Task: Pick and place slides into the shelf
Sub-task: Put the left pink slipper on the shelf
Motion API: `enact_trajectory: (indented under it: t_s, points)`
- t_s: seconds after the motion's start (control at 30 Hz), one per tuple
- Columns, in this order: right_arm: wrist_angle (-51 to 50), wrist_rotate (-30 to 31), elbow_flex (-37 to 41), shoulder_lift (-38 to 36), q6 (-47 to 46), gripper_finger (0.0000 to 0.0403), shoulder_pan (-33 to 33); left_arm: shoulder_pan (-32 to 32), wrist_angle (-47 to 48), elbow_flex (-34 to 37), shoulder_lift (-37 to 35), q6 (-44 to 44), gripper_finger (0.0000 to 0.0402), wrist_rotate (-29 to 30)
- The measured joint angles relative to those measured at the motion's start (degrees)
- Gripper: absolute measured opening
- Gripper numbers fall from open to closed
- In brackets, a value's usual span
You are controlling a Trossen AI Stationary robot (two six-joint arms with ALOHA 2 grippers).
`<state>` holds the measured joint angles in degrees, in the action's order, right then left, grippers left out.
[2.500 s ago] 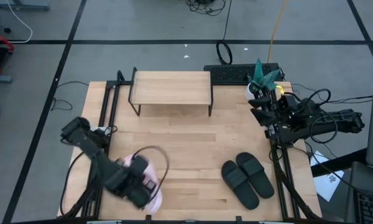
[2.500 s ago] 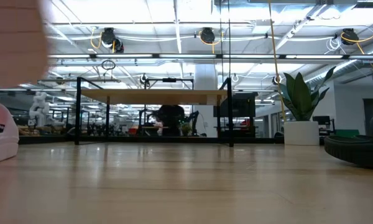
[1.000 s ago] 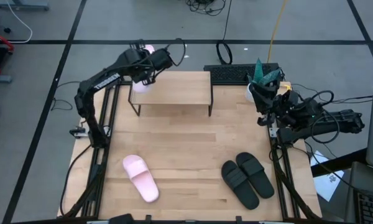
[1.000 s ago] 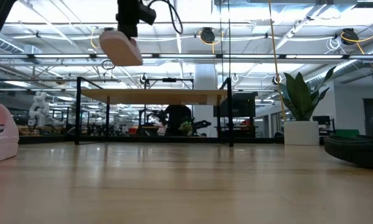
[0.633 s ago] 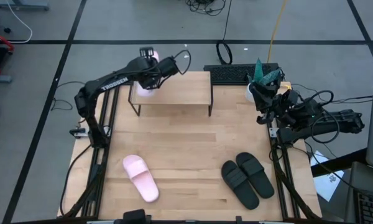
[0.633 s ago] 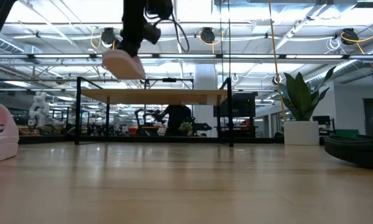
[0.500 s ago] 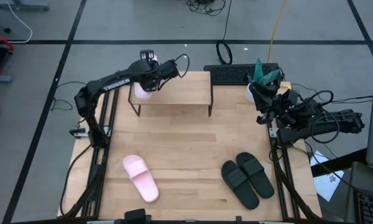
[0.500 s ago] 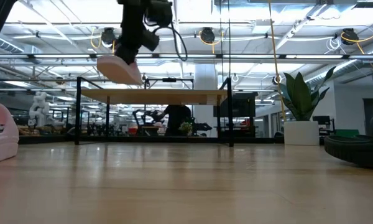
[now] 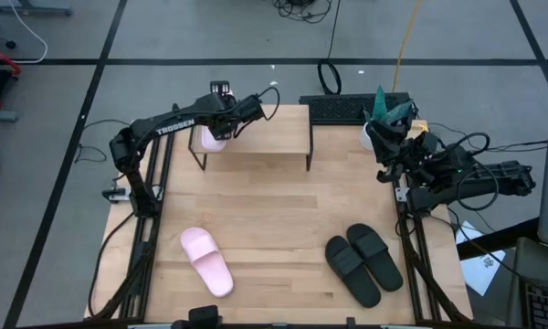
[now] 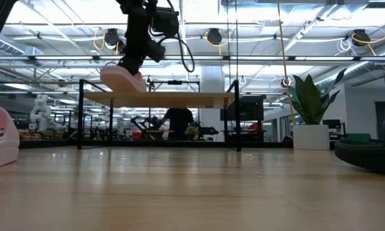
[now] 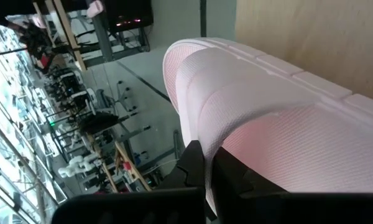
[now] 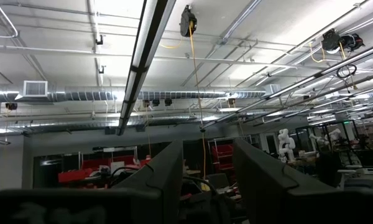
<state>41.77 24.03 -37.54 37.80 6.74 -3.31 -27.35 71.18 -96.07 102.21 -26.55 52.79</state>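
two pink slides (image 9: 206,261), two black slides (image 9: 363,264), one shelf (image 9: 265,128)

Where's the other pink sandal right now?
In the high view, the pink slide sits at the shelf's left end, gripped by the left end effector.

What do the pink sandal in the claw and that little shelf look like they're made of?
The pink slide, held by the left gripper: probably soft moulded foam or rubber, matte, with a finely textured strap. The shelf: pale wood top with visible grain, on thin black legs, likely metal.
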Motion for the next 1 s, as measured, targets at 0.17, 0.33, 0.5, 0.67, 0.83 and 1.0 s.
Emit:
enact_trajectory:
  t_s: [0.17,0.33,0.5,0.67,0.83,1.0]
  points:
    - [0.0,0.0,0.0,0.0,0.0,0.0130,0.0,0.0,-0.5,0.0,0.0,-0.6,0.0000,0.0]
    - [0.0,0.0,0.0,0.0,0.0,0.0130,0.0,-0.4,0.1,0.0,0.0,-0.8,0.0000,0.0]
    - [0.0,0.0,0.0,0.0,0.0,0.0130,0.0,-1.4,2.4,0.0,0.0,-0.8,0.0000,0.1]
    - [0.0,0.0,0.0,0.0,0.0,0.0130,0.0,-2.2,2.2,0.0,0.0,-0.8,0.0000,0.3]
    - [0.0,0.0,0.0,0.0,0.2,0.0130,0.0,-2.2,2.2,0.0,0.0,-0.3,0.0000,-0.2]
    - [0.0,0.0,0.0,0.0,0.2,0.0130,0.0,-2.2,2.1,0.0,0.0,0.0,0.0000,-1.3]
